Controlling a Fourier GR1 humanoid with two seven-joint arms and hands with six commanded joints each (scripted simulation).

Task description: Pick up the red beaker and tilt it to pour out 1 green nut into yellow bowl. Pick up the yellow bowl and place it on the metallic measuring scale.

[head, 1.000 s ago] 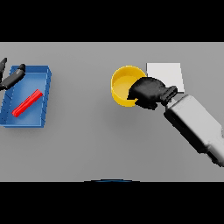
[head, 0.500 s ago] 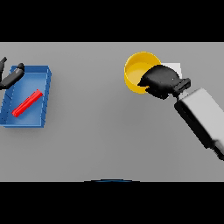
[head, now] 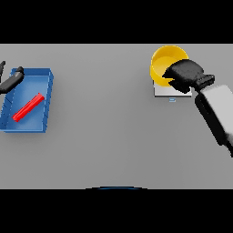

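The yellow bowl (head: 164, 63) sits over the metallic measuring scale (head: 164, 91), covering most of the plate so that only the near strip and a small mark on the front edge show; from here I cannot tell whether the bowl's base touches the plate or hangs just above it. The right hand (head: 184, 75) is clamped on the bowl's near right rim, dark fingers curled over the edge, with the white and grey forearm running off to the lower right of the scale. Nothing can be made out inside the bowl. Well away to the left of the scale, across the bare grey table (head: 104, 136), lies a blue tray (head: 47, 98) with the red beaker (head: 28, 107) resting on its side in it, slanted from near left to far right. The left hand (head: 10, 81) shows at the tray's far left corner, fingers stretched out loosely and gripping nothing.
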